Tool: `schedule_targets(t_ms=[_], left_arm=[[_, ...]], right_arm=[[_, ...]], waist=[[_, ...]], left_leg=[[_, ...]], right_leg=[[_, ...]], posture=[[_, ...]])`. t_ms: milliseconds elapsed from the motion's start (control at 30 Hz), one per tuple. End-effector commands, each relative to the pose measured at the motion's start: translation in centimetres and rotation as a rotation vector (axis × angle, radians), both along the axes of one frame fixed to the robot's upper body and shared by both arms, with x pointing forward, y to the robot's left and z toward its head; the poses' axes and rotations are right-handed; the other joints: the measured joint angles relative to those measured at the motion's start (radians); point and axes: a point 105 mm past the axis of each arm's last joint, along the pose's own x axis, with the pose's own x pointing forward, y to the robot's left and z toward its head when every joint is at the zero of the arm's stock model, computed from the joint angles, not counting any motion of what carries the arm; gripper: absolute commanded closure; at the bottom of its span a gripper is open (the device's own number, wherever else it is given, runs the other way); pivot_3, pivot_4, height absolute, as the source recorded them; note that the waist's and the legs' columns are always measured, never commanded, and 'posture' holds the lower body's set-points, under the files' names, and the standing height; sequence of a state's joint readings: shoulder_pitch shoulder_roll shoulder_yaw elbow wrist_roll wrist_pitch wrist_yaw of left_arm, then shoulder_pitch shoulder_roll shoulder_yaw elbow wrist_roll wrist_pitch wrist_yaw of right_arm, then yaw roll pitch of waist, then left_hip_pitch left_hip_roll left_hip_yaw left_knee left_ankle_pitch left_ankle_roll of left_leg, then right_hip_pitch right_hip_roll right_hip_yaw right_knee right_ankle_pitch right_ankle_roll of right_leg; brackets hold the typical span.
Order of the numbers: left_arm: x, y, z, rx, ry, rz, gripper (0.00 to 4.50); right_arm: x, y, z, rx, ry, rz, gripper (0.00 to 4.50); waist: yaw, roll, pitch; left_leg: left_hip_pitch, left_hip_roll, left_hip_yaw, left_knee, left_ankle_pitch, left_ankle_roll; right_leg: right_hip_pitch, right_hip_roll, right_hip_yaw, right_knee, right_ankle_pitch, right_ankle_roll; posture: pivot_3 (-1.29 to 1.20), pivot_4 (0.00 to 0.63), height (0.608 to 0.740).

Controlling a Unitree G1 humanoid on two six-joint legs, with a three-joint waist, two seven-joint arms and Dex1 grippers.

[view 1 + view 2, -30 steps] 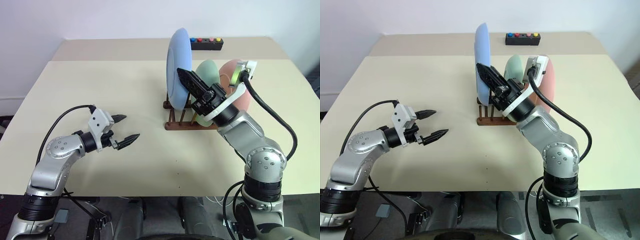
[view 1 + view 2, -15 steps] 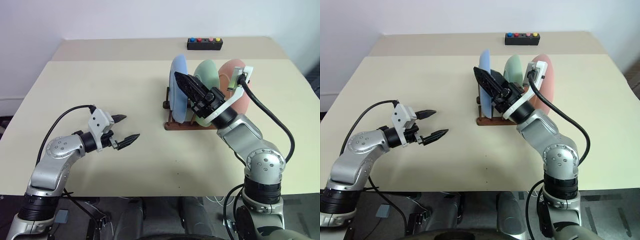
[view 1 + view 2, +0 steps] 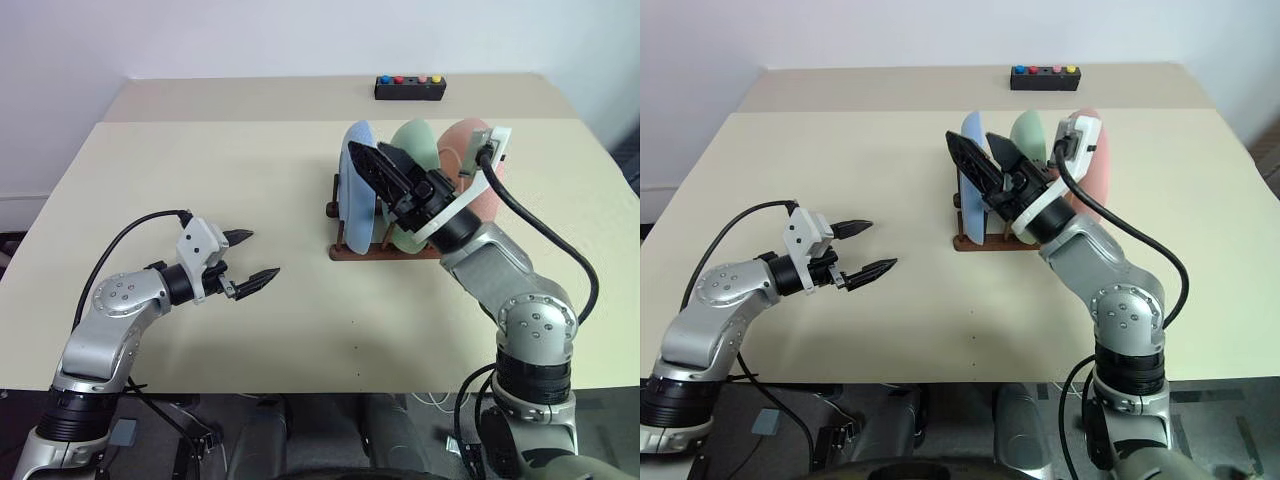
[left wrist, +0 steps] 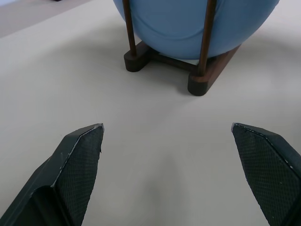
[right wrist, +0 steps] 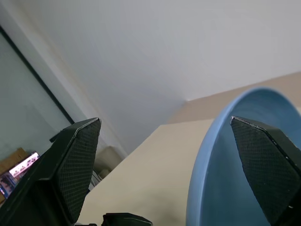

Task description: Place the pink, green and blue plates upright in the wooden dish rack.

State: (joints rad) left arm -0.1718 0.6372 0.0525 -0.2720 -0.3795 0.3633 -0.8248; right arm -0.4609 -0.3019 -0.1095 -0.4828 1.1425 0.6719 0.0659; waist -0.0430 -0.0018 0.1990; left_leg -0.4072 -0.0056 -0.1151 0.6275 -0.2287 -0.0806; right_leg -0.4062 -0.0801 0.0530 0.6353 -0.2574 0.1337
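Now all three plates stand upright in the wooden dish rack [image 3: 385,250], which sits on the beige surface [image 3: 250,170] toward its right side. Between the rack's pegs, the blue plate [image 3: 355,185] takes the leftmost slot, the green plate [image 3: 415,150] stands behind it in the middle, and the pink plate [image 3: 462,140] is at the far right end. From the left wrist view the blue plate [image 4: 188,23] rests between two upright pegs, its lower edge down between the rails.

Just above the blue plate's rim hovers the right hand [image 3: 985,160], its two black fingers spread wide on either side of the plate's top edge, with no contact that can be seen; it grips nothing.

Well apart from the rack, the left hand [image 3: 250,255] hangs just above the bare surface on the left, fingers spread and empty, pointing toward the rack.

At the far edge a black box with coloured buttons [image 3: 410,88] lies by itself.
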Motion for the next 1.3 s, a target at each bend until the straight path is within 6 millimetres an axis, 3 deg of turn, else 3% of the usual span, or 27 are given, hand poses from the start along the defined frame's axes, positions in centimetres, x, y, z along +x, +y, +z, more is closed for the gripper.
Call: schedule_targets(t_ms=[33,133,233,367,533,667,833,933,1033,1067,1300], left_arm=[[-0.1,-0.5,0.7,0.002,-0.042,-0.020,0.00],[-0.1,-0.6,0.7,0.001,-0.042,-0.021,0.00],[-0.2,-0.7,0.6,0.000,-0.039,-0.023,0.00],[-0.2,-0.7,0.5,-0.002,-0.033,-0.025,0.00],[0.0,-0.8,0.3,-0.001,-0.022,-0.035,0.00],[0.3,-1.1,0.2,-0.003,-0.020,-0.042,0.00],[1.2,-1.0,-0.3,-0.009,-0.021,-0.021,0.00],[1.5,-1.0,-0.6,-0.009,-0.023,-0.007,0.00],[1.9,0.0,-1.8,-0.019,0.003,0.039,0.00],[1.9,0.1,-2.1,-0.020,0.008,0.048,0.00],[1.8,1.6,-3.1,-0.010,0.007,0.098,0.00]], right_arm=[[-0.5,-0.7,1.9,-0.031,-0.108,-0.019,0.02],[-0.7,-0.9,2.3,-0.056,-0.143,-0.021,0.02],[-1.5,-1.7,4.5,-0.109,-0.270,-0.043,0.02],[-2.7,-5.3,7.1,-0.228,-0.445,-0.131,0.02],[-3.9,-11.5,6.1,-0.453,-0.443,-0.259,0.02],[-4.5,-16.3,3.9,-0.531,-0.342,-0.362,0.02],[-5.3,-21.4,-1.6,-0.585,-0.138,-0.472,0.02],[-5.6,-22.3,-3.6,-0.633,-0.081,-0.482,0.02],[-6.1,-22.9,-9.6,-0.761,0.059,-0.468,0.02],[-6.2,-23.0,-10.7,-0.776,0.069,-0.460,0.02],[-4.8,-24.6,-12.1,-0.715,0.093,-0.506,0.02]], waist=[[0.000,0.000,0.000],[0.000,0.000,0.000],[0.000,0.000,0.000],[0.010,0.000,0.000],[0.027,-0.001,0.000],[0.030,-0.001,0.000],[0.029,-0.001,0.000],[0.024,0.000,0.000],[0.025,-0.003,-0.002],[0.025,-0.004,-0.002],[0.024,-0.002,-0.002]], left_leg=[[0.000,0.000,0.000,0.000,0.000,0.000],[0.000,0.000,0.000,0.000,0.000,0.000],[0.000,0.000,0.000,0.000,0.000,0.000],[-0.001,0.000,0.000,0.000,0.000,0.000],[-0.001,0.000,0.000,0.000,-0.001,0.001],[-0.001,0.000,0.001,0.001,-0.001,0.001],[0.000,0.000,0.002,0.002,-0.001,0.001],[0.000,0.000,0.003,0.002,-0.001,0.001],[0.001,0.000,0.003,0.002,-0.001,0.001],[0.002,0.000,0.003,0.001,-0.001,0.001],[0.002,0.000,0.005,0.003,-0.001,0.001]], right_leg=[[0.000,0.000,0.000,0.000,0.000,0.000],[0.000,0.000,0.000,0.000,0.000,0.000],[0.000,0.000,0.000,0.000,0.000,0.000],[0.000,0.000,0.000,-0.001,0.000,0.000],[0.001,0.000,0.000,-0.004,0.000,0.000],[0.002,0.000,0.000,-0.004,-0.001,-0.002],[0.003,0.000,0.000,-0.004,-0.001,-0.002],[0.003,0.000,0.001,-0.004,-0.001,-0.002],[0.003,0.000,0.001,-0.003,-0.001,-0.002],[0.003,0.000,0.001,-0.003,-0.001,-0.001],[0.003,-0.001,0.003,-0.004,-0.001,-0.003]], posture=[[0.00,0.150,0.734],[0.00,0.150,0.734],[0.00,0.150,0.734],[0.00,0.150,0.734],[0.00,0.150,0.734],[0.00,0.150,0.734],[0.00,0.150,0.734],[0.00,0.150,0.734],[0.00,0.150,0.734],[0.00,0.150,0.734],[0.00,0.150,0.734]])
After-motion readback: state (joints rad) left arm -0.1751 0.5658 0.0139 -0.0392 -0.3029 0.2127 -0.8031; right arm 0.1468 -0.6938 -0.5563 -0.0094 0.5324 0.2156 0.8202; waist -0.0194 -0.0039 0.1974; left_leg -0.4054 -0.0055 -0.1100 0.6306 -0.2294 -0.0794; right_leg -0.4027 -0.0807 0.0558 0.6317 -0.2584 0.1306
